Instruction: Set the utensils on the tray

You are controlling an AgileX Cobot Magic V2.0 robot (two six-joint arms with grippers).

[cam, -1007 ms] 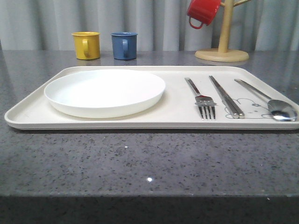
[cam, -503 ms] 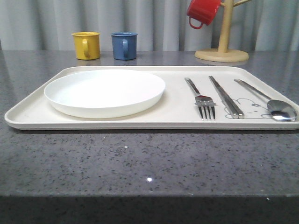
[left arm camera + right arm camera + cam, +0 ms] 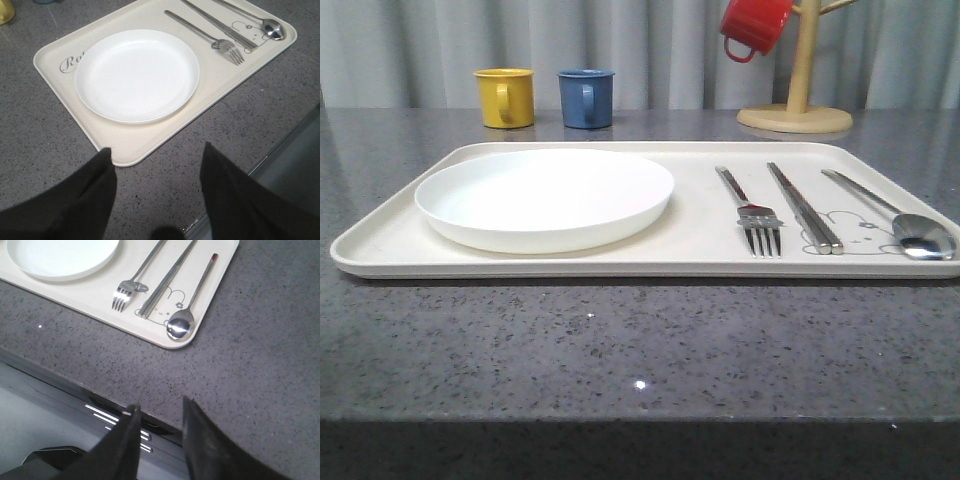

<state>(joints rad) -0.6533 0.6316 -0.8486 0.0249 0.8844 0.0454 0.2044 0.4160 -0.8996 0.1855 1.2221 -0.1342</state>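
The cream tray (image 3: 380,245) lies across the grey counter. On its left half rests the round white plate (image 3: 545,195). On its right half lie the silver fork (image 3: 758,225), the pair of metal chopsticks (image 3: 805,207) and the long-handled spoon (image 3: 910,232), side by side. From the left wrist I see the tray (image 3: 70,107), plate (image 3: 136,75), fork (image 3: 227,47), chopsticks (image 3: 220,27) and spoon (image 3: 272,28); my left gripper (image 3: 157,152) hangs open above the counter just off the tray's near corner, holding nothing. My right gripper (image 3: 160,407) is open over the counter's front edge, back from the spoon (image 3: 181,326), fork (image 3: 122,296) and chopsticks (image 3: 160,287).
A yellow mug (image 3: 506,97) and a blue mug (image 3: 586,97) stand behind the tray. A wooden mug tree (image 3: 796,100) with a red mug (image 3: 752,25) hanging on it stands at the back right. Bare counter runs between the tray and the front edge.
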